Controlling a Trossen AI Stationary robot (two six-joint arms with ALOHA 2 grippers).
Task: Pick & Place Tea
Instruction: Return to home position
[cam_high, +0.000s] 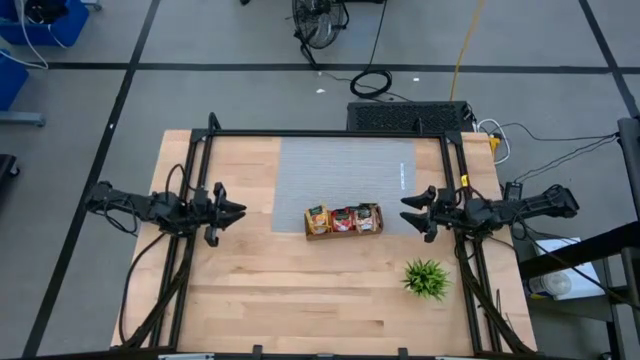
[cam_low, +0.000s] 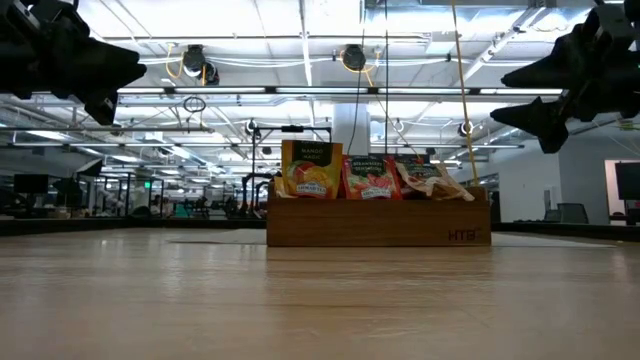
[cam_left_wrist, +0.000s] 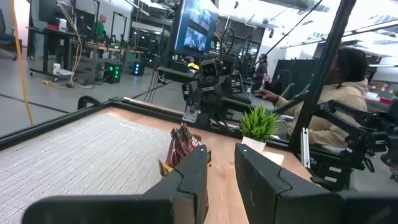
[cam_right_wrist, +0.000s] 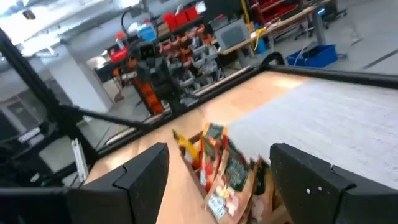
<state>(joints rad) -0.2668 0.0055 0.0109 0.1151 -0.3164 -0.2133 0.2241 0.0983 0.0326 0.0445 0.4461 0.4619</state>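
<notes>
tea (cam_high: 343, 219) mid-table; left gripper (cam_high: 240, 211), right gripper (cam_high: 407, 213) near sides

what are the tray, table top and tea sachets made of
The tray looks like brown wood, matte, with a stamped mark. The table top is pale wood planks with visible grain. The tea sachets seem printed paper or foil, creased; which is unclear.
</notes>
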